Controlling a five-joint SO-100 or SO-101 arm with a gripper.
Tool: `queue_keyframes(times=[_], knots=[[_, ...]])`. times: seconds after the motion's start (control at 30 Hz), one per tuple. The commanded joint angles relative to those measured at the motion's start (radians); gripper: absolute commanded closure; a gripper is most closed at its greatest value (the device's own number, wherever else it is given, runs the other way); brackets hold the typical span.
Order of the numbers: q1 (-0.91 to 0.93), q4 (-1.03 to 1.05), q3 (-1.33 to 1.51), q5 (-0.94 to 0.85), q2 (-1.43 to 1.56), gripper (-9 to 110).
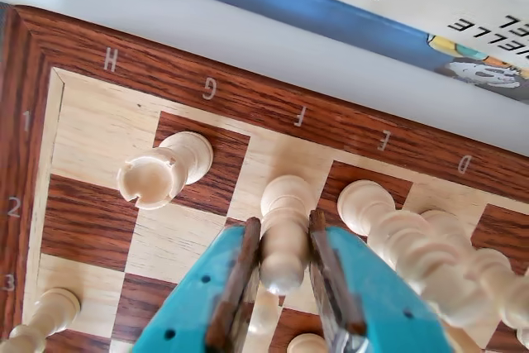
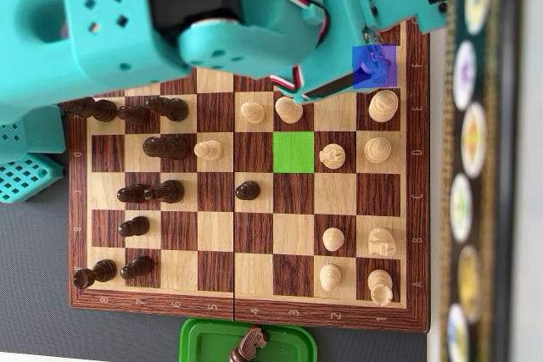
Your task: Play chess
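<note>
My gripper (image 1: 283, 266) pinches a cream chess piece (image 1: 284, 229) by the F file, near the board's rank-1 edge.

In the wrist view I read H, G, F, E, D and 1, 2, 3 on the chessboard (image 1: 248, 93) rim. A cream rook (image 1: 161, 173) stands on G1. Beyond the edge lies a book (image 1: 397, 6) showing "MANIER". Overhead, one square is tinted green (image 2: 293, 151), and a dark knight (image 2: 249, 345) sits in a green tray (image 2: 195, 341).

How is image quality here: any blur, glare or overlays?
Wrist view: tool and near pieces are soft, the board letters sharp. Overhead view: arm looms blurred, hiding the chessboard's top; green and blue squares are overlaid; lighting is even, no glare.
</note>
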Motion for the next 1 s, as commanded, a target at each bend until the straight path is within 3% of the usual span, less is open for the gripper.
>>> queue_keyframes(times=[0.0,0.97], knots=[[0.009,-0.006,0.018,0.003,0.1,93],[0.017,0.002,0.126,0.005,0.221,93]])
